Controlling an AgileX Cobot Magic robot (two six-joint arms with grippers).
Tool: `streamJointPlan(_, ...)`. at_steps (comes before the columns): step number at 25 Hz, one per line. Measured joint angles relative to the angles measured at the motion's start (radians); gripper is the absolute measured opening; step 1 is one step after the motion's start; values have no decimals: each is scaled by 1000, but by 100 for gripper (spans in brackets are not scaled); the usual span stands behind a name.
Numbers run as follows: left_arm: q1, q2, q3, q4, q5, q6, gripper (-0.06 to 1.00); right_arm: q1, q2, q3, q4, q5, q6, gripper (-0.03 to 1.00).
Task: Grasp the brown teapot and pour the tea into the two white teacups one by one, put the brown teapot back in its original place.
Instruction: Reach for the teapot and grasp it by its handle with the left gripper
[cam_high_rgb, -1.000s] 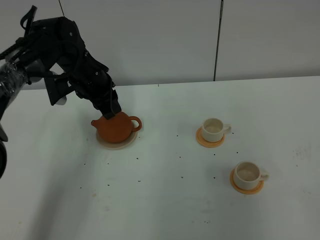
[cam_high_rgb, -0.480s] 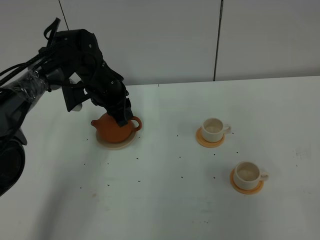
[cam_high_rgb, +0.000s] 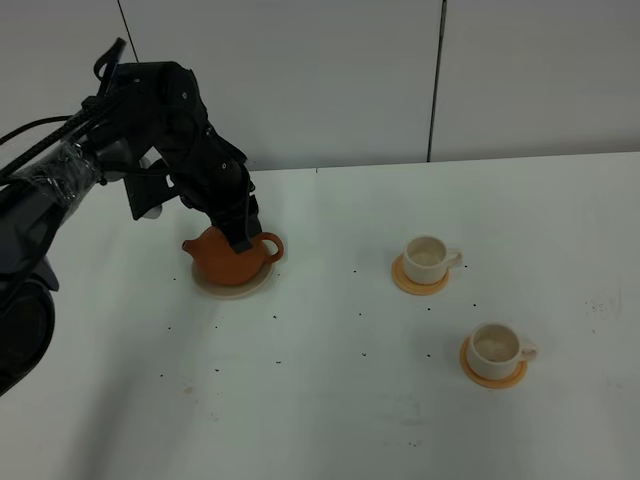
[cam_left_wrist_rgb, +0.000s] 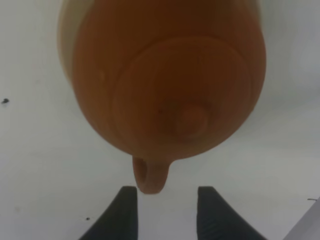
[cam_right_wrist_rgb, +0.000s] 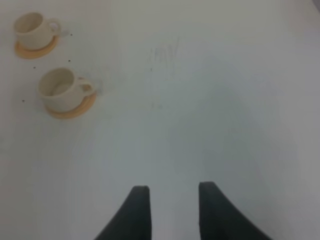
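The brown teapot (cam_high_rgb: 228, 262) sits upright with its lid on, resting on its pale beige saucer (cam_high_rgb: 236, 290) at the table's left. My left gripper (cam_high_rgb: 243, 238) hangs just above the pot near its loop handle (cam_high_rgb: 272, 246). In the left wrist view the teapot (cam_left_wrist_rgb: 170, 85) fills the frame. Its handle (cam_left_wrist_rgb: 150, 176) lies just ahead of the gap between the open left gripper's (cam_left_wrist_rgb: 165, 207) dark fingertips, untouched. Two white teacups (cam_high_rgb: 427, 258) (cam_high_rgb: 497, 348) stand on orange coasters at the right, with no dark tea showing in them. My right gripper (cam_right_wrist_rgb: 172, 205) is open over bare table and shows only in its own wrist view.
The near cup's coaster (cam_high_rgb: 492, 372) and the far cup's coaster (cam_high_rgb: 420, 283) lie apart from each other. The right wrist view shows both cups (cam_right_wrist_rgb: 31, 29) (cam_right_wrist_rgb: 59, 89) far off to one side. Small dark specks dot the white table (cam_high_rgb: 330, 400). A white wall stands behind.
The left arm has swung right and down over the teapot, bringing its fingers to the handle side. Teapot and cups have not moved.
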Motion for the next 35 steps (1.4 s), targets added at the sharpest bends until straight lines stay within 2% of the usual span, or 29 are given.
streamJointPlan(21, -18, 50, -10, -6, -6, 0, 35, 0, 0, 0, 0, 0, 0, 24)
streamJointPlan(35, -18, 53, -10, 17, -59, 0, 35, 0, 0, 0, 0, 0, 0, 24)
